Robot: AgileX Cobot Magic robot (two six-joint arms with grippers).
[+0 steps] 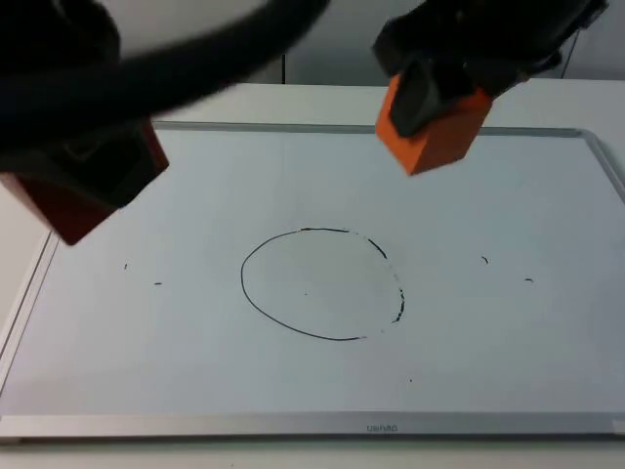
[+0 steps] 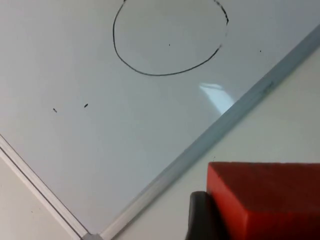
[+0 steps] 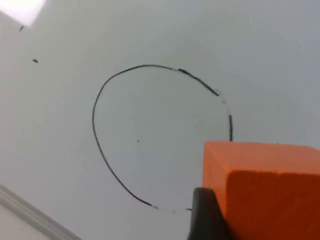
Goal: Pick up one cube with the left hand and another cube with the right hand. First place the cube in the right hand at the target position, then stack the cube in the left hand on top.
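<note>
Top view: both claws carry a cube, raised off a whiteboard (image 1: 547, 352) that lies on the white tabletop (image 1: 322, 98). The right claw (image 1: 430, 93), upper right of centre in the frame, is closed on the orange cube (image 1: 439, 132); the cube hangs tilted, one corner lowest. The left claw (image 1: 93, 181), at the left edge, is closed on the red cube (image 1: 68, 210).

The target, a hand-drawn circle (image 1: 322, 283), lies at the middle of the board, with nothing inside it. From the orange cube the circle lies toward the lower left of the frame; from the red cube it lies to the right and a little lower. The right claw appears the nearer of the two, which suits the order of the task, since the orange cube goes down first.

Right wrist view: the orange cube (image 3: 270, 190) sits beside a black fingertip (image 3: 205, 215), with the circle (image 3: 160, 135) ahead of it. Left wrist view: the red cube (image 2: 265, 200) hangs over bare tabletop outside the board's frame, with the circle (image 2: 170, 40) well apart.

Judgement: the placing of the orange cube is not yet done; the coming move should bring it down and level over the circle.
</note>
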